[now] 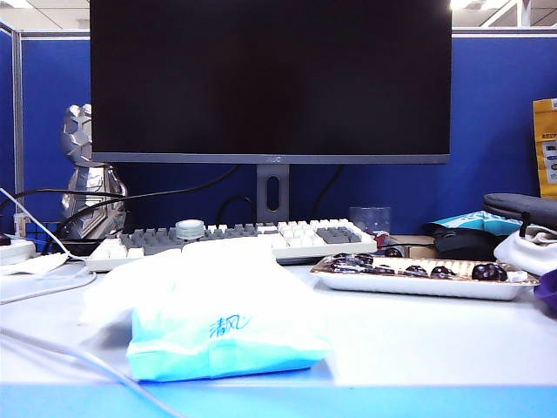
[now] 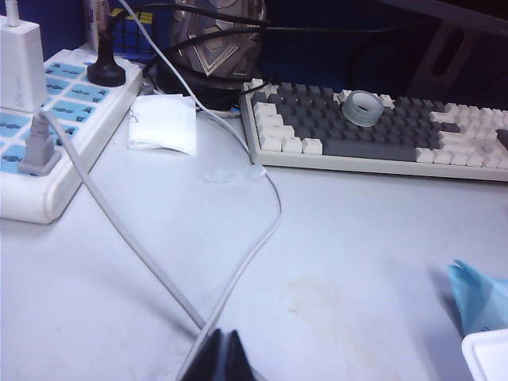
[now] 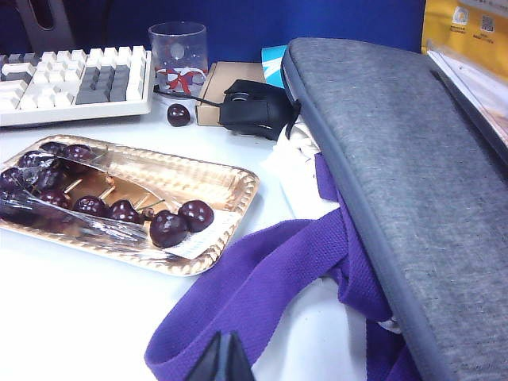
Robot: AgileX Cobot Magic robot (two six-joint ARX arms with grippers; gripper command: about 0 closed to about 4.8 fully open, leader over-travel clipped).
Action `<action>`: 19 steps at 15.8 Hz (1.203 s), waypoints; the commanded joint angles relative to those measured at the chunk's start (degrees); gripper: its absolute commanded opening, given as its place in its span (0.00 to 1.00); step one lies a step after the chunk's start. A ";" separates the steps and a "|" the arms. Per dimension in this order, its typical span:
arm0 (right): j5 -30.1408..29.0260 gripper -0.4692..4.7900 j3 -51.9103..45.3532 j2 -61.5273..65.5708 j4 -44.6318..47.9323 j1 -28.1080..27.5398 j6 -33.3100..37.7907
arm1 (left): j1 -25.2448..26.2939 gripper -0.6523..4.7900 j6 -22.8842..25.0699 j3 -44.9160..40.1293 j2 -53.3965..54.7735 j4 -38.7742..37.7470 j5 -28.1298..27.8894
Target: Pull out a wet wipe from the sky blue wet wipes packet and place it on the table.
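Both jaws are seen pressed together: the left gripper above bare table by a grey cable, the right gripper over a purple strap. A wipe seemingly drapes the packet at the table's front edge.

Very little of the robot shows from here. Of the left gripper only two black, matte fingertips appear, tapering to a narrow wedge and pressed together. The right gripper looks the same: a dark pair of pointed fingertips, smooth, with no markings, screws or cables visible.
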 commanded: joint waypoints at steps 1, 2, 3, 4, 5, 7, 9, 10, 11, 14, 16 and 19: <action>0.13 0.09 -0.15 0.00 0.72 -0.02 0.20 | 0.11 0.12 0.13 -0.07 -0.20 0.37 -0.02; 0.15 0.09 -0.15 0.00 0.72 -0.04 0.17 | 0.11 0.12 0.13 -0.07 -0.17 0.37 0.00; 0.22 0.09 -0.15 -0.02 0.72 -0.04 0.17 | 0.11 0.12 0.13 -0.07 -0.20 0.37 0.00; 0.55 0.09 -0.15 -0.02 0.70 -0.04 0.22 | 0.11 0.12 0.13 -0.07 -0.17 0.37 0.00; 1.03 0.09 -0.15 -0.02 1.29 -0.04 11.04 | 0.11 0.12 0.13 -0.07 -0.17 0.37 0.00; -4.00 0.09 -0.13 0.00 6.21 0.09 18.29 | 0.11 0.12 0.13 -0.07 -0.17 0.37 -0.02; -9.14 0.09 0.42 0.00 13.55 0.09 22.29 | 0.11 0.12 0.13 -0.07 -0.17 0.37 0.00; -10.58 0.09 1.36 0.00 15.47 0.11 23.37 | 0.11 0.12 0.13 -0.07 -0.20 0.37 0.00; -12.02 0.09 2.82 0.00 15.85 0.15 23.34 | 0.11 0.12 0.13 -0.07 -0.20 0.37 0.00; -13.99 0.09 10.40 2.80 16.13 1.18 22.91 | 0.11 0.12 0.13 -0.07 -0.20 0.37 0.00; -15.41 0.09 15.93 8.00 17.29 1.92 22.71 | 0.11 0.12 0.13 -0.07 -0.20 0.37 -0.02; -28.79 0.09 29.16 25.53 20.94 4.72 22.95 | 0.11 0.12 0.13 -0.07 -0.20 0.37 -0.02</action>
